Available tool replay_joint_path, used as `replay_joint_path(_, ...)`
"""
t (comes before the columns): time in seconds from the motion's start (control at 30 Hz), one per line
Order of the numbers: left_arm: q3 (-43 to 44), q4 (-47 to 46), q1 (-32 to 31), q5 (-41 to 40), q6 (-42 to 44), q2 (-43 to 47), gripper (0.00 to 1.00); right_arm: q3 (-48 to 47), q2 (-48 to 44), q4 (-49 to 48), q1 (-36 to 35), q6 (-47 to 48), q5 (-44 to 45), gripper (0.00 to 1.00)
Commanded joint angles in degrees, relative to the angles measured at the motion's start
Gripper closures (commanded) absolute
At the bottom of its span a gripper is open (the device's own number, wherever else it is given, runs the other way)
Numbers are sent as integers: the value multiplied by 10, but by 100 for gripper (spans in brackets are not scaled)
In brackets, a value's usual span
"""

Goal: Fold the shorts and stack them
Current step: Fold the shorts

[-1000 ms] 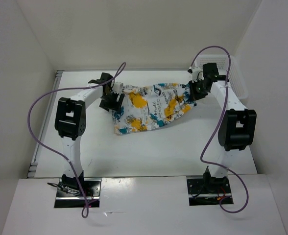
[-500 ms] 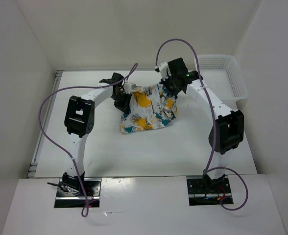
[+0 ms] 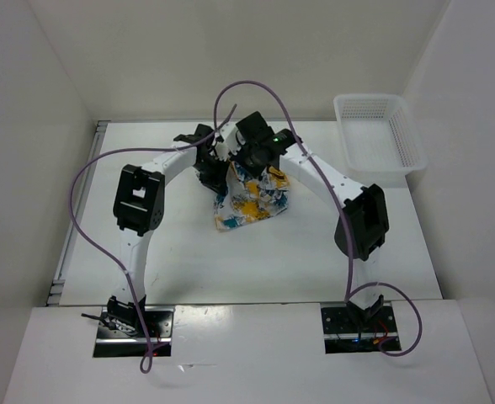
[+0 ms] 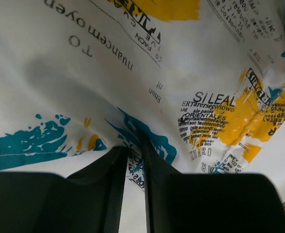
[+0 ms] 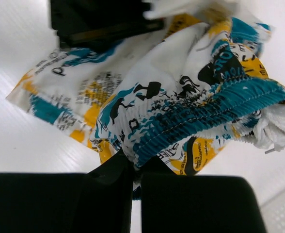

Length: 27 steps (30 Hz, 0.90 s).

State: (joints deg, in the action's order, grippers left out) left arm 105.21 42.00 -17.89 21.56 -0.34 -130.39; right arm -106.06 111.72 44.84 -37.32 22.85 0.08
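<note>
White counter [image 3: 315, 252] lies under your shorts [image 3: 246, 204]; your left gripper [image 4: 135, 148] pinches a fold; right gripper [image 5: 135, 162], just beside it, clamps seemingly the waistband.

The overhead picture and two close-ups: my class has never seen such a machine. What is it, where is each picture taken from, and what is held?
These are two white robot arms bolted at the near edge of a table. The overhead picture comes from a fixed camera above and behind them; each close-up comes from a camera on one wrist, that arm's black fingers showing at the bottom. On the table are bunched shorts, white with teal and yellow patches, and a white mesh basket at the far right. The left gripper and the right gripper are both shut on the shorts, close together.
</note>
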Motion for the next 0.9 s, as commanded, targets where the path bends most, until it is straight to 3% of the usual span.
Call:
replay_joint_path(0.0,28,2,0,9,3,-15,74,-69,19,22,-24,10,-43,100)
replay_joint_path(0.17,22,2,0,-13,3,-15,74,-112,59,34,-36,-3,-118,100)
replay_joint_path(0.43,-26,-10,42,-55,3,38,71,-141,98,34,-60,-10,-142,100)
replay_joint_path(0.87,-25,-5,50,-31,3,15,74,-259,181,28,-103,-15,-153,100)
